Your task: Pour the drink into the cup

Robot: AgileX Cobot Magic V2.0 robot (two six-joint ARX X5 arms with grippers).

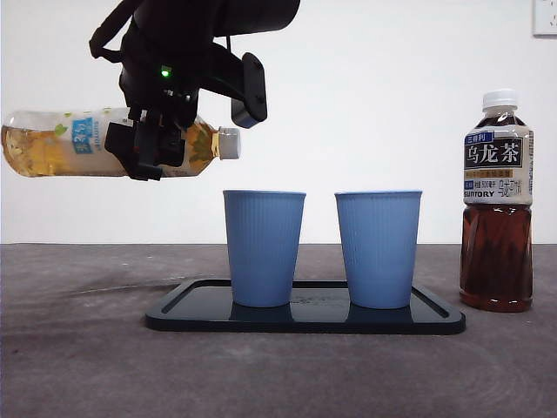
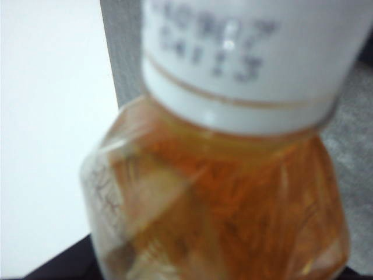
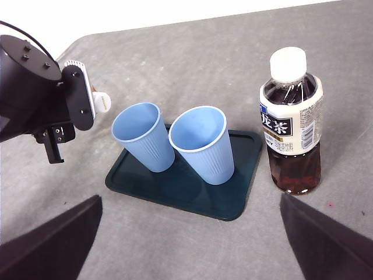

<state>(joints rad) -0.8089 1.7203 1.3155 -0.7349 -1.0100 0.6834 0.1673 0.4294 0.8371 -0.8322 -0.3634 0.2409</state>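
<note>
Counter: a grey, matte counter [image 1: 78, 366] carried everything, nearest to the front camera.
Tray: a flat black rectangular tray [image 1: 191, 315] lay on it, holding two ribbed blue plastic cups.
Cups: the left blue cup [image 1: 264, 248] and the right blue cup [image 1: 379, 249] stood upright, side by side, apart; no liquid could be seen in either.
Dark bottle: a capped bottle of dark oolong tea with a white label [image 1: 497, 202] stood upright on the counter just beside the tray, untouched.
Held bottle: a clear plastic bottle of amber tea with a white cap [image 1: 65, 142] hung in the air, long axis level, cap end toward the left blue cup, above and just short of its rim. The cap was still on.
Left end effector [image 1: 150, 150]: clenched around that bottle's body, near the shoulder.
Right end effector [image 3: 186, 245]: waiting above the counter, jaws spread, grasping nothing.
Deciding relation: the left blue cup lay below and just beyond the bottle's mouth, so the left arm was the nearer; judged so, pouring called for a small advance and a downward tip, though the cap would block flow.
</note>
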